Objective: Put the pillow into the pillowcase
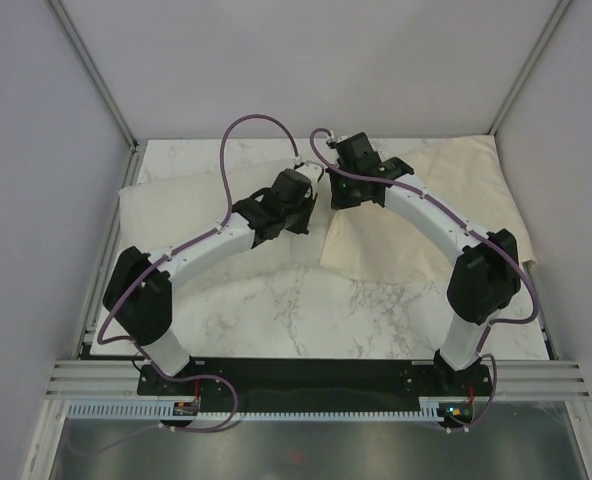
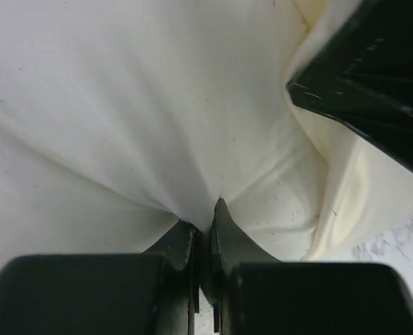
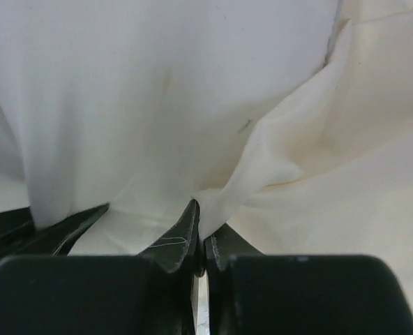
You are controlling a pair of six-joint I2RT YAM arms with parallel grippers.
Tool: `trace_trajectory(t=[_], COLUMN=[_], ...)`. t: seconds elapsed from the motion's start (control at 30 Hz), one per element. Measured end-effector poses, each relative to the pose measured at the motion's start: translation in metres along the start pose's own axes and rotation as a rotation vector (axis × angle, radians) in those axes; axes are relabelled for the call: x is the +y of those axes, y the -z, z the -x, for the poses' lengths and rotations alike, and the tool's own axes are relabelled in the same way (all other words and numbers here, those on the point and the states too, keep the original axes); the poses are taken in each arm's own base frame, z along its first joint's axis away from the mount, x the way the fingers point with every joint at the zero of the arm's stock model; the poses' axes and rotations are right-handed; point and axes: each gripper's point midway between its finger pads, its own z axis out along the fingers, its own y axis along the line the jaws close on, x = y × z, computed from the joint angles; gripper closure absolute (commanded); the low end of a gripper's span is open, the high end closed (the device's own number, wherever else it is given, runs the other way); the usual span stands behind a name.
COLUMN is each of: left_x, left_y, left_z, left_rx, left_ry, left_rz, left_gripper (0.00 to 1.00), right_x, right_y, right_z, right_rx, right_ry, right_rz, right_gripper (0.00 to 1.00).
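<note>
- Table [image 1: 306,310]: marble and slick-looking. Risk, as I judge it: loose cloth skids across it instead of opening when pushed.
- Pillow [image 1: 171,205]: lies left of centre, its right end up against the left hand. It is bulky but held only by a pinch of its cover, so that pinch could slip out under a hard pull.
- Pillowcase [image 1: 446,195]: spread on the right and far side, with its near-left edge bunched at the right hand. I cannot tell whether one layer or both are caught. If both are, the mouth stays shut and the pillow jams against it.
- Left hand [image 2: 205,223]: clenched on white pillow fabric, creases fanning out from the tips.
- Right hand [image 3: 201,220]: clenched on a cream fold, with the pillow just beside it on the left. The hands are close together and may knock.
</note>
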Motion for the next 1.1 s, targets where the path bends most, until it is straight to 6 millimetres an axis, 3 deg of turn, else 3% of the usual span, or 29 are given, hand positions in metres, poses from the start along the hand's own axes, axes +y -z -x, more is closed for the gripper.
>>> trace_trajectory(t=[0.03,0.1,0.2,0.43,0.9,0.97,1.03,1.07,1.1], left_x=[-0.006,-0.018,-0.032,-0.044,-0.062,-0.062,-0.063,-0.063,-0.063], left_y=[0.006,0.017,0.028,0.033,0.021,0.02,0.019,0.019,0.019], left_z=[-0.001,-0.008,-0.017,-0.026,-0.039,-0.04,-0.04,-0.041,-0.042], left_rx=[0.001,0.019,0.059,0.107,0.149,0.152,0.154,0.16,0.165], left_ry=[-0.006,-0.02,-0.037,-0.047,-0.066,-0.061,-0.055,-0.052,-0.051], left_rz=[-0.042,-0.129,-0.226,-0.275,-0.293,-0.291,-0.29,-0.29,-0.291], left_gripper=[0.98,0.98,0.98,0.98,0.98,0.98,0.98,0.98,0.98], right_x=[-0.003,-0.011,-0.028,-0.061,-0.105,-0.108,-0.112,-0.115,-0.119], right_y=[-0.001,0.0,0.007,0.021,0.002,-0.001,-0.005,-0.009,-0.014], right_z=[-0.005,-0.02,-0.032,-0.024,-0.042,-0.042,-0.043,-0.042,-0.042], right_rx=[0.008,0.031,0.039,0.013,0.11,0.117,0.125,0.122,0.121], right_ry=[0.001,0.006,0.022,0.053,0.129,0.134,0.14,0.134,0.125], right_rz=[-0.01,-0.045,-0.12,-0.31,-0.55,-0.57,-0.586,-0.596,-0.604], right_gripper=[0.7,0.54,0.49,0.38,0.26,0.35,0.56,0.66,0.89])
